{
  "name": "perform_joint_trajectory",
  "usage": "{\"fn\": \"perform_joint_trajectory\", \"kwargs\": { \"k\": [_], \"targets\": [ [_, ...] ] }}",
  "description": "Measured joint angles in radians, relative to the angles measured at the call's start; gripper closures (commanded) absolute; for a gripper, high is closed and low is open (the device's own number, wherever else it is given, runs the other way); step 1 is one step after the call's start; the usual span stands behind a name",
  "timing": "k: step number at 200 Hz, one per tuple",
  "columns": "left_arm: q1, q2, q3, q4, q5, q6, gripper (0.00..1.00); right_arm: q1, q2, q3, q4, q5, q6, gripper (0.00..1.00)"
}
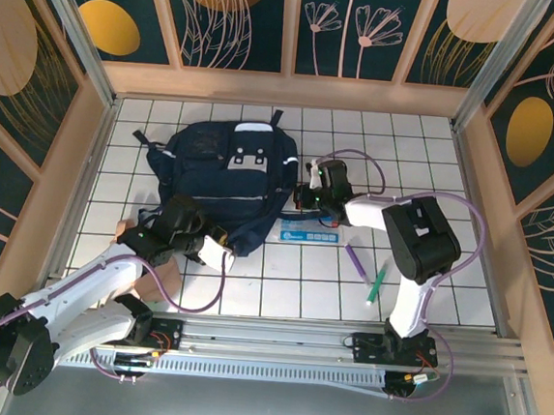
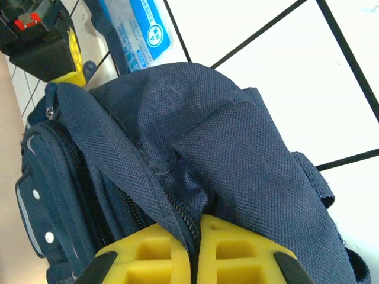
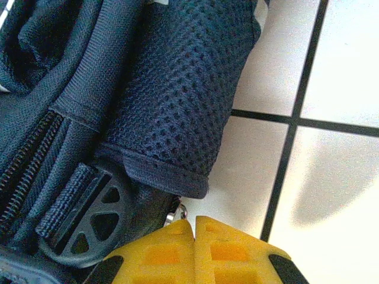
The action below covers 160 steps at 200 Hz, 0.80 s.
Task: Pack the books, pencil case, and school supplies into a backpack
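Note:
The large navy backpack [image 1: 226, 174] lies flat on the tiled floor, its bottom toward the back wall. My left gripper [image 1: 221, 253] is at its near edge, shut on a fold of navy fabric and zipper [image 2: 198, 222]. My right gripper [image 1: 305, 196] is at the backpack's right side, and its yellow fingers [image 3: 193, 220] are shut on a small metal zipper pull [image 3: 176, 214] beside the mesh side pocket [image 3: 189, 89]. The purple pen [image 1: 357, 261] and the green pen [image 1: 377, 282] lie on the tiles to the right. The navy book is hidden or out of view.
A flat packet with a blue-and-white label [image 1: 309, 233] lies just right of the backpack, below the right gripper, and shows as well in the left wrist view [image 2: 139, 35]. A black strap buckle [image 3: 89, 222] sits beside the right fingers. Wooden walls enclose the floor.

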Motion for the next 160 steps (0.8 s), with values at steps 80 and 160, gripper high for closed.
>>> {"fn": "perform_joint_trajectory", "kwargs": {
  "k": [80,160],
  "targets": [
    [-0.029,0.021,0.094,-0.047,0.154,-0.251,0.57,-0.116,-0.098,0.019,-0.144,-0.095,-0.28,0.51],
    [0.024,0.382,0.402,-0.151,0.003,-0.433,0.49,-0.104,-0.143,0.175,-0.475,-0.214,-0.873,0.47]
  ]
}}
